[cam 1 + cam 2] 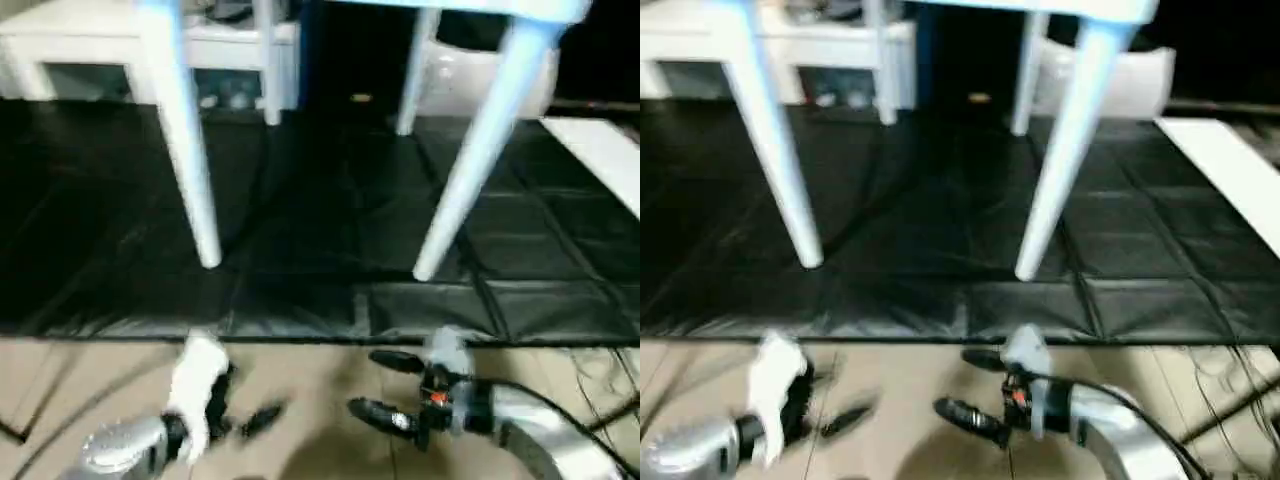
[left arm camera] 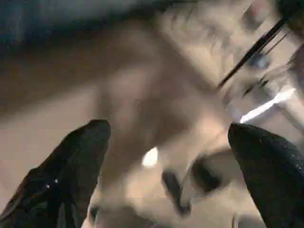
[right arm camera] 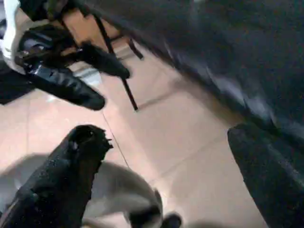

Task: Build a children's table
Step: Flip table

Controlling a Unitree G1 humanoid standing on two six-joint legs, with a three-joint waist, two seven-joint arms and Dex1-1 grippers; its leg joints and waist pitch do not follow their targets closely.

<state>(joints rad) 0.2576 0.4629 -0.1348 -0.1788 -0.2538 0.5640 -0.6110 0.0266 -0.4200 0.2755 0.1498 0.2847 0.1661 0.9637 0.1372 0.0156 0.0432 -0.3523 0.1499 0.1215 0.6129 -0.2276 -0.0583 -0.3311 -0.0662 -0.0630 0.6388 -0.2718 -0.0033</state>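
Observation:
The white children's table point(image 1: 480, 150) stands upright on the black mat point(image 1: 320, 230). Its top point(image 1: 450, 8) runs along the picture's upper edge. Two front legs point(image 1: 185, 150) reach down toward me, and two back legs point(image 1: 412, 70) stand behind them. Both grippers hang low over the beige floor tiles in front of the mat, apart from the table. My left gripper point(image 1: 245, 405) is open with nothing in it, and so is my right gripper point(image 1: 362, 382). The left wrist view has bare floor between the spread fingers point(image 2: 71, 175). In the right wrist view, floor and the mat's edge lie between its fingers point(image 3: 71, 166).
A white cabinet point(image 1: 60, 50) stands behind the mat at the back left. A flat white board point(image 1: 600, 150) lies on the mat's right side. Thin cables point(image 1: 600, 380) run over the tiles at the right. A black cable curves from my right forearm.

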